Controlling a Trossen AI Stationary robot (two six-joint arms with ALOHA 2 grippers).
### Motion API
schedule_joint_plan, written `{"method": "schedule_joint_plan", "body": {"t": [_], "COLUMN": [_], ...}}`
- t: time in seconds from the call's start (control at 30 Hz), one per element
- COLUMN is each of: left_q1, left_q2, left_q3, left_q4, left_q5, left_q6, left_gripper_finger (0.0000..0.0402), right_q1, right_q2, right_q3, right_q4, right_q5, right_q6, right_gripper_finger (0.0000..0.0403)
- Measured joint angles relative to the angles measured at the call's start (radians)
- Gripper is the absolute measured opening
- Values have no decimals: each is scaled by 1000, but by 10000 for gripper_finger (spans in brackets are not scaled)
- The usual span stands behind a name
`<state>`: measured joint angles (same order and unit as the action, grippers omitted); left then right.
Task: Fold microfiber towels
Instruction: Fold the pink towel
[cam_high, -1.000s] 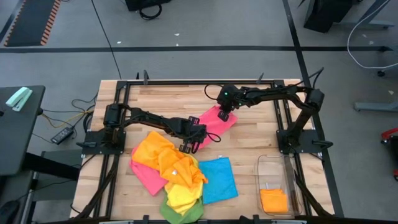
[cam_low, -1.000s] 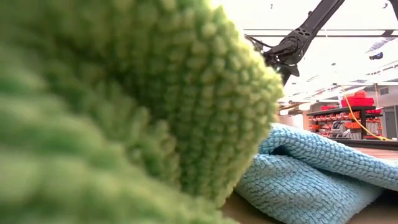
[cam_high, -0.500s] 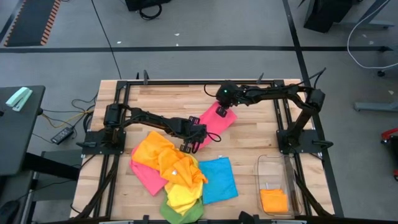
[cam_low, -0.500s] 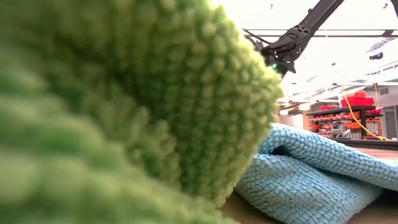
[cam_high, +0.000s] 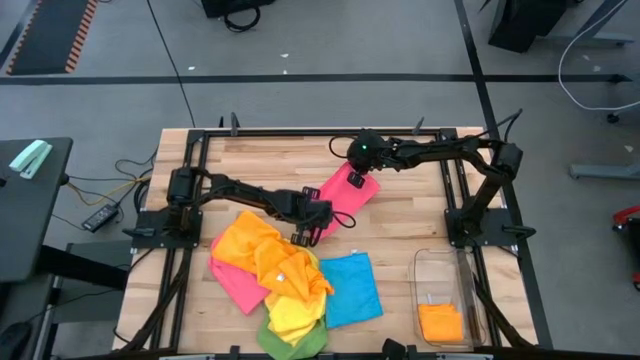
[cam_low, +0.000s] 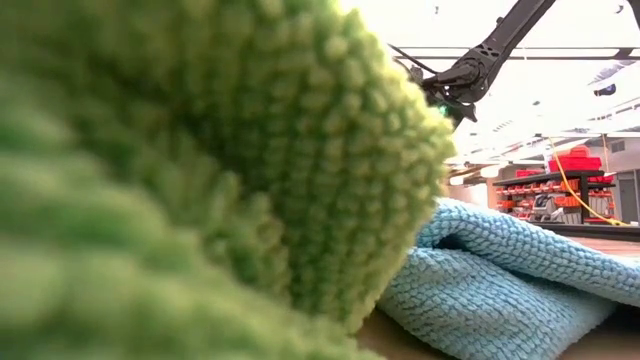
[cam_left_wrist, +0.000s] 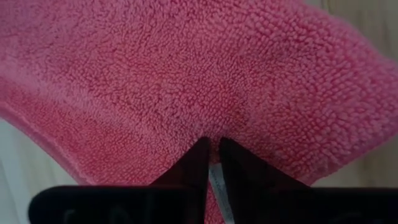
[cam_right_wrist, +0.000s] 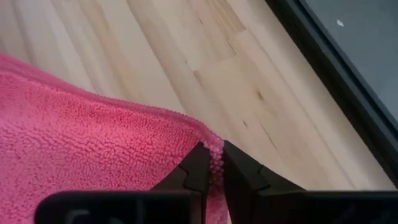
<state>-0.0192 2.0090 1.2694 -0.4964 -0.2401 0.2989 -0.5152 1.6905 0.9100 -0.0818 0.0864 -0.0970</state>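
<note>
Jaws, both arms: pinched nearly closed on the same pink towel (cam_high: 340, 203). On my left wrist feed the left gripper (cam_left_wrist: 211, 155) nips a fold of pink pile, a pale tag showing between the tips. On the right wrist feed the right gripper (cam_right_wrist: 212, 158) clamps the towel's hemmed corner, bare wood beyond it.

Item: pink towel, spread mid-desk between the two arms in the high view; left gripper (cam_high: 303, 236) at its near edge, right gripper (cam_high: 355, 180) at its far corner.

Item: heap of towels at the front of the desk. Orange towel (cam_high: 258, 252) on top, a second pink one (cam_high: 237, 282) under it, yellow towel (cam_high: 292, 316) and green towel (cam_high: 292, 345) at the front edge, the green partly cut off by the frame. Blue towel (cam_high: 350, 287) lies flat beside the heap.

Item: clear bin (cam_high: 443, 298) at the front right, a folded orange cloth (cam_high: 441, 322) inside.

Obscured: my low feed is about two thirds filled by green pile (cam_low: 200, 170), with blue towel (cam_low: 500, 270) behind; only one arm's upper links show above it, no jaws visible there.

Surface: wooden desk (cam_high: 270, 165) in a black frame. Room: grey floor, cables, a side table at left; shelving with red bins in the low feed.
</note>
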Motion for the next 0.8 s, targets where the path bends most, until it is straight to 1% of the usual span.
{"method": "schedule_joint_plan", "body": {"t": [0.13, 0.23, 0.37, 0.5, 0.63, 0.7, 0.8], "left_q1": [-8, -11, -11, -13, -13, -13, -13], "left_q2": [0, 0, 0, -1, -14, -24, -58], "left_q3": [0, 0, 0, 0, -1, -2, -3], "left_q4": [-1, -4, -14, -21, -40, -59, -97], "left_q5": [-6, -26, -46, -51, -48, -46, -42], "left_q6": [-6, -32, -60, -59, -57, -59, -58], "left_gripper_finger": [46, 48, 59, 71, 81, 85, 91], "right_q1": [0, 0, 0, -9, -25, -29, -24], "right_q2": [0, 0, 0, 0, 0, 0, 0], "right_q3": [0, 0, 0, 28, 52, 54, 52], "right_q4": [3, 3, -4, -90, -168, -183, -188], "right_q5": [9, 33, 37, 37, 36, 2, -117], "right_q6": [-6, -9, -7, 15, 22, 24, 4], "right_gripper_finger": [78, 109, 152, 182, 197, 200, 200]}}
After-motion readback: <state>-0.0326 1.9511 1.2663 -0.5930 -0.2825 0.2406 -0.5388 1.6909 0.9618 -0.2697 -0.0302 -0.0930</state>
